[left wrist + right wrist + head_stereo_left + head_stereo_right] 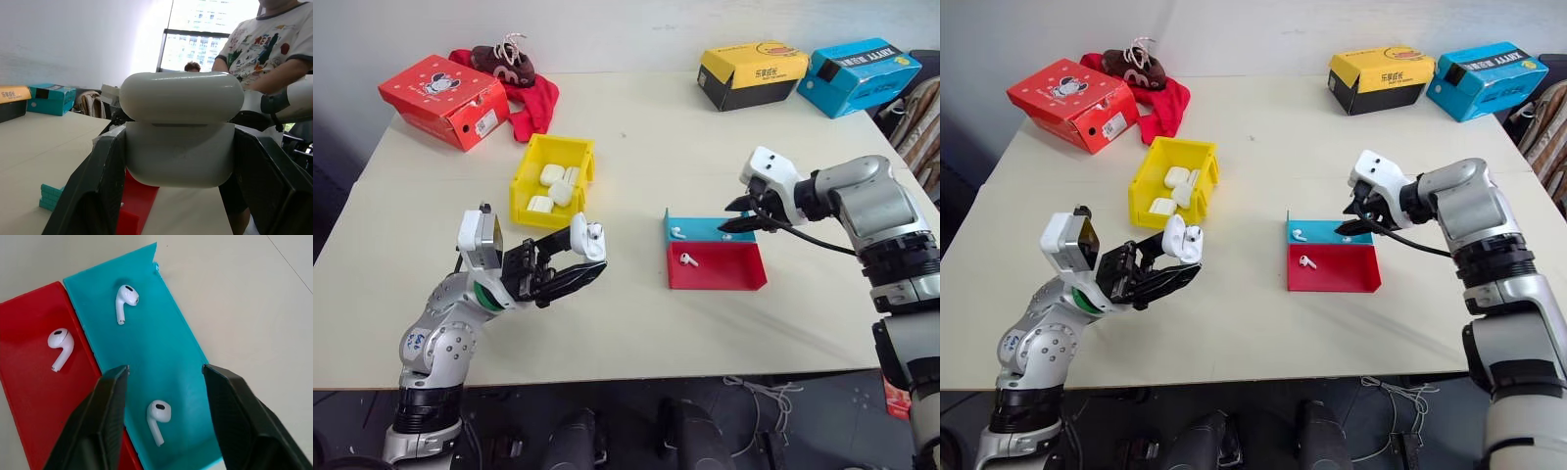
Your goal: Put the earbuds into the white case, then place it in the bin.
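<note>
The left gripper (570, 269) clamps the glossy white case (588, 240), lid ajar. The right gripper (164, 418) is spread above an earbud (158, 418).

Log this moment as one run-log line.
left gripper: shut on white case, lid open | right gripper: jaws open over an earbud in tray's blue half | bin: holds other cases

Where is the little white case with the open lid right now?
The small glossy white case is held up in the left gripper above the table's near left side, just in front of the small yellow plastic bin.
</note>
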`<state>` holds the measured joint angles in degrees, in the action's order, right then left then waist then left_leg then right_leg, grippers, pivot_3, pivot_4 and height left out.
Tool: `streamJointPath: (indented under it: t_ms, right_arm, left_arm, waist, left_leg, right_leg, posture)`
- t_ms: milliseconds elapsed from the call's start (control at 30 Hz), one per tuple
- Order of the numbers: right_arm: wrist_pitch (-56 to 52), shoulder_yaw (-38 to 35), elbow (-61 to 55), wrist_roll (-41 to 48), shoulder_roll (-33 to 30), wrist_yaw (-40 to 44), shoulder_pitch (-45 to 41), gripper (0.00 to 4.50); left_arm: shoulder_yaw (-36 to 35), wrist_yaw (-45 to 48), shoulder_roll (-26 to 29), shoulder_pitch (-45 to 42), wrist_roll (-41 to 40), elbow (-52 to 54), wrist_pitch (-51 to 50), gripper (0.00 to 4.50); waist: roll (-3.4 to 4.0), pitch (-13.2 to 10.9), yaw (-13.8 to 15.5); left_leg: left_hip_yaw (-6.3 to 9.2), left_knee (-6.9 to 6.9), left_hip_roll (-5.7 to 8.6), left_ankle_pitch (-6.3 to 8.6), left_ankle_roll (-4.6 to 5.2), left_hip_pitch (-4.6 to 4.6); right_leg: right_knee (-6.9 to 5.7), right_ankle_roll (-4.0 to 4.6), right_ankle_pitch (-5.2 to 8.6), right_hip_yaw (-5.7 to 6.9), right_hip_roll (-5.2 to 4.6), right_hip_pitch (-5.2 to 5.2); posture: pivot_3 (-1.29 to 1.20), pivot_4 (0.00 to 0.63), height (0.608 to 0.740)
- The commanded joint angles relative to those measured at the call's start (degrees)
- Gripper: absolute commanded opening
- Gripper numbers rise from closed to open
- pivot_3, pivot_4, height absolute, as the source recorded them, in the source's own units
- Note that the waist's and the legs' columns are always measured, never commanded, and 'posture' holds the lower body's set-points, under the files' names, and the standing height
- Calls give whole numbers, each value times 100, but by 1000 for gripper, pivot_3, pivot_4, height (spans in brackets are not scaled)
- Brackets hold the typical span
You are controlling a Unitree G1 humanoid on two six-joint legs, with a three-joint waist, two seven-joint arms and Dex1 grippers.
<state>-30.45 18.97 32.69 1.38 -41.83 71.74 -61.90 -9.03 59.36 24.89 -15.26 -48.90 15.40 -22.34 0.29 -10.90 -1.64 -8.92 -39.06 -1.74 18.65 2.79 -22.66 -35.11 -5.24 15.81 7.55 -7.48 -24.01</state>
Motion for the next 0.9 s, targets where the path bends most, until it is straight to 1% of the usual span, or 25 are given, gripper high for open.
streamJointPath:
  t_ms: [33,133,367,533,700,900]
  right_arm:
    - [82,211,398,-353,47,182,-284,2396]
    - [21,416,647,-597,117,333,-461,2396]
    - [262,807,1163,-1146,283,626,-756,2396]
    - [371,1003,1294,-1477,334,890,-868,2396]
    - [495,1188,1374,-1869,301,973,-853,2396]
    - [502,1205,1329,-2061,259,1132,-798,2396]
  left_arm:
    - [-88,-64,7,74,-72,259,70,2800]
    - [-94,-103,-6,121,-66,292,100,2800]
    - [-49,-147,-41,215,-22,340,184,2800]
    - [-31,-187,-59,292,-7,386,241,2800]
    - [0,-241,-115,389,19,418,315,2800]
    - [30,-250,-186,438,64,397,393,2800]
  waist:
    - [0,0,9]
    - [0,0,8]
    - [0,0,-11]
    - [0,0,-6]
    - [0,0,-5]
    - [0,0,-4]
  left_leg:
    - [0,0,-1,-1,0,1]
    - [3,-1,2,-3,1,0]
    - [2,0,-1,-4,-1,0]
    - [2,-1,0,-5,-2,0]
    - [2,-1,1,-5,-2,1]
    - [2,-2,1,-5,-3,2]
  right_leg:
    - [-2,0,0,0,0,0]
    - [-4,0,0,1,0,1]
    - [-4,-2,-1,0,4,1]
    - [-6,-2,-1,0,6,1]
    - [-7,-2,-1,-1,5,1]
    - [-10,-2,-1,0,6,1]
  posture:
    - [0,150,740]
    - [0,150,740]
    - [0,150,740]
    - [0,150,740]
    - [0,150,740]
    - [0,150,740]
